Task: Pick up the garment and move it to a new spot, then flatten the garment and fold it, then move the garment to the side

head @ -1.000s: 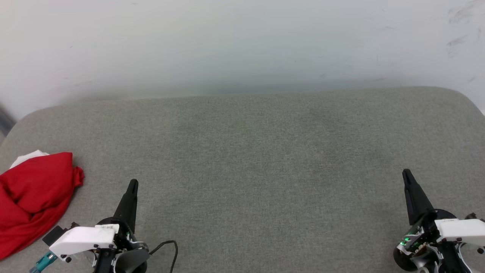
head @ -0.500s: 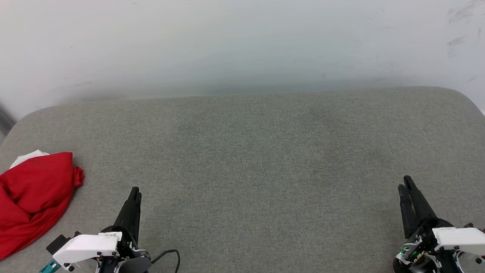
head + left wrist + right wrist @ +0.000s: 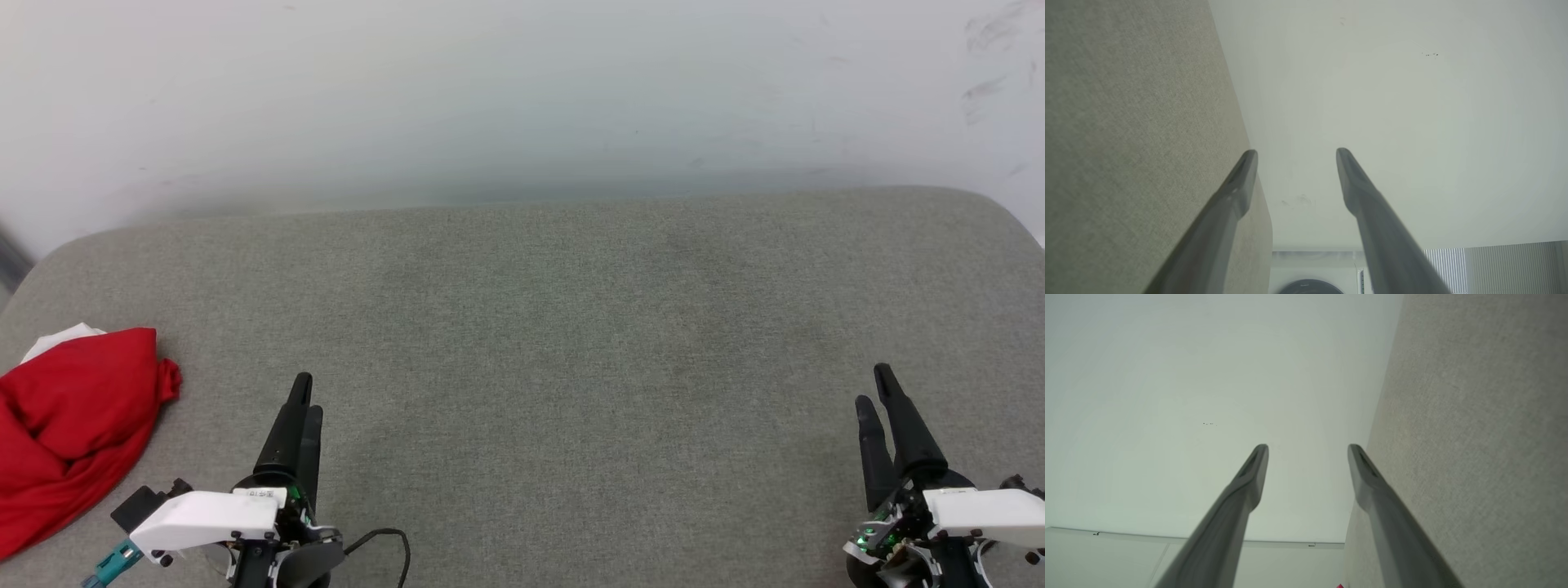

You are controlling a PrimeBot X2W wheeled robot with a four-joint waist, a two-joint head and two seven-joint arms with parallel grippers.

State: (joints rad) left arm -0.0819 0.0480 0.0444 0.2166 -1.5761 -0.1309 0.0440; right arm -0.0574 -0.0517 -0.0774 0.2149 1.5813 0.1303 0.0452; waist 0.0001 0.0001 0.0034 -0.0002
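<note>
Likely a laundry room: a round-doored washer (image 3: 1315,268) and a grey padded table (image 3: 522,327).

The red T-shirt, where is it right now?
In the head view the red T-shirt lies crumpled at the left edge of the grey cushioned surface, to the left of the left hand and not touching it.

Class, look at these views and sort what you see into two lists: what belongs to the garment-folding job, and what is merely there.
Belongs to the job:
- garment, crumpled at the left edge of the surface
- left gripper, open and empty
- right gripper, open and empty

Merely there:
- grey padded surface
- white wall
- black cable by the left gripper's base
</note>
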